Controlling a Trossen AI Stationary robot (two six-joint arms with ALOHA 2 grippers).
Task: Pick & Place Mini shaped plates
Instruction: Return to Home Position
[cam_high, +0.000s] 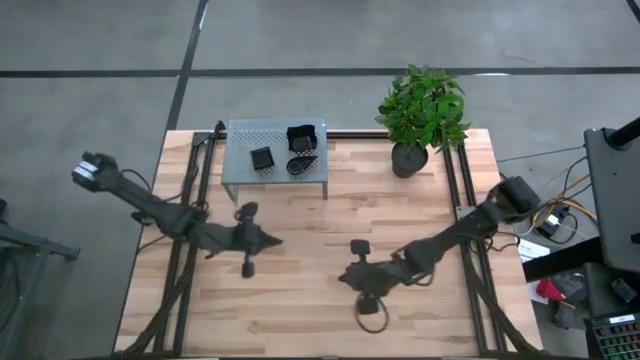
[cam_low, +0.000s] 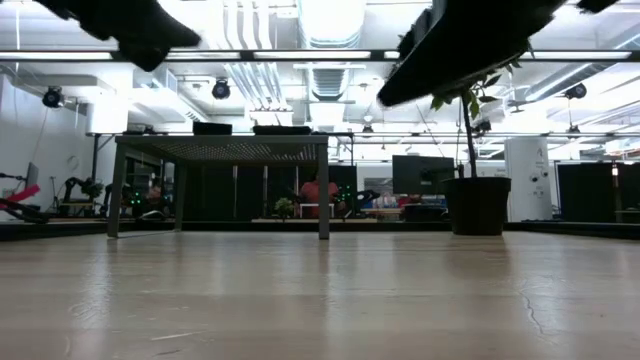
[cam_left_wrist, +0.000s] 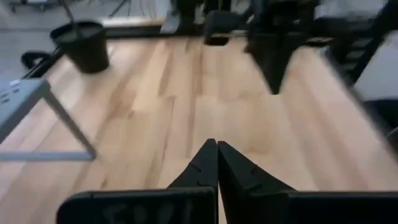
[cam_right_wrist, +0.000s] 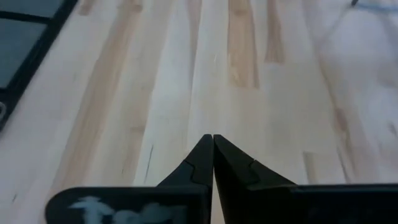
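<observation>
On a grey perforated metal shelf (cam_high: 240, 172), tiny dark grey-black plates (cam_high: 262, 158) rest.
Left gripper (cam_left_wrist: 217, 146) and right gripper (cam_right_wrist: 212, 140) hover over the pale wooden table (cam_high: 300, 320), jaws pressed together.

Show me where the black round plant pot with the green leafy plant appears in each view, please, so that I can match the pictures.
High view: the black round plant pot stands near the table's far edge, right of the grey perforated metal shelf.
Low view: right of centre, with the shelf to its left.
Left wrist view: far across the wood, past the shelf's corner.
Right wrist view: not in it.
Shared landmark: the shelf.
</observation>
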